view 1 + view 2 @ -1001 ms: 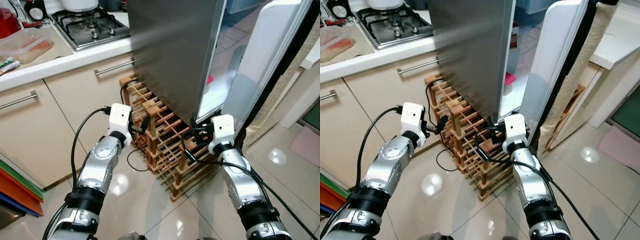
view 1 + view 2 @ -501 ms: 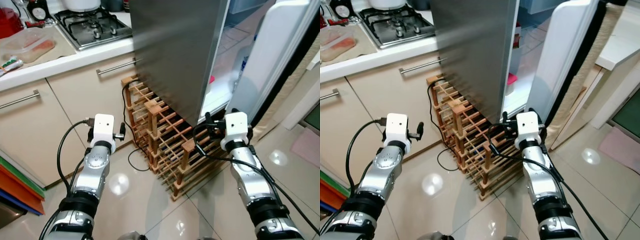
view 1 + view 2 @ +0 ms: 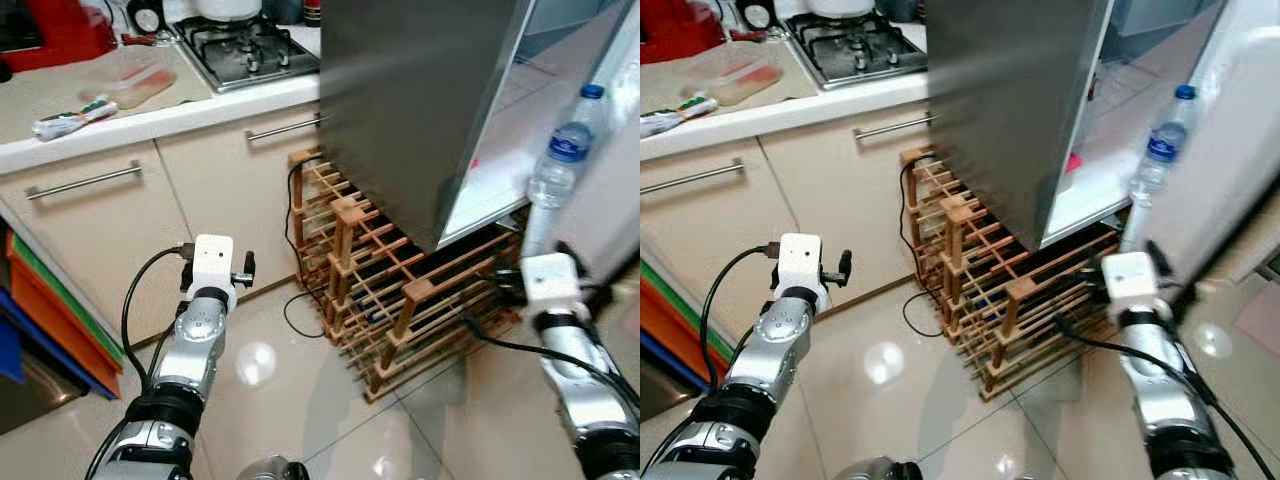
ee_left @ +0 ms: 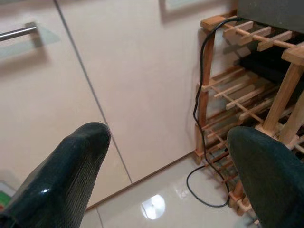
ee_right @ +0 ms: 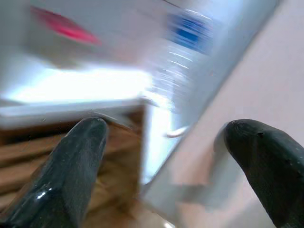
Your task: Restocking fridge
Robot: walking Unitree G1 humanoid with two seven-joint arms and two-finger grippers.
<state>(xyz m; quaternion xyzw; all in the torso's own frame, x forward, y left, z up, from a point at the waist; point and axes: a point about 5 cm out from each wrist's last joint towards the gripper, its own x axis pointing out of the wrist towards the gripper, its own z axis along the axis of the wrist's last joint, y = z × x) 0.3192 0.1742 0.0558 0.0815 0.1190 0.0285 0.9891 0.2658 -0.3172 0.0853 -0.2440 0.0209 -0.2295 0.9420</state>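
The steel fridge (image 3: 420,100) stands with its white door (image 3: 1240,150) swung open on the right. A clear water bottle (image 3: 557,165) with a blue cap and label stands upright by the inner side of that door; the right wrist view shows it blurred (image 5: 190,42). My right gripper (image 5: 165,127) is open and empty, low in front of the bottle and the door's foot. My left gripper (image 4: 166,135) is open and empty too, held low before the cream cupboards (image 4: 142,71), left of the rack. A pink item (image 3: 1072,162) lies inside the fridge.
A wooden wine rack (image 3: 400,290) sits on the glossy tiled floor under and beside the fridge, with a black cable (image 3: 300,320) looping at its foot. The counter above carries a gas hob (image 3: 245,50), a plastic container (image 3: 140,85) and a red appliance (image 3: 60,25).
The head camera has swung, shifting the whole scene, and the fridge door has opened wider, bringing the bottle into sight. My right arm has moved right, toward the door. My left arm drew back from the rack.
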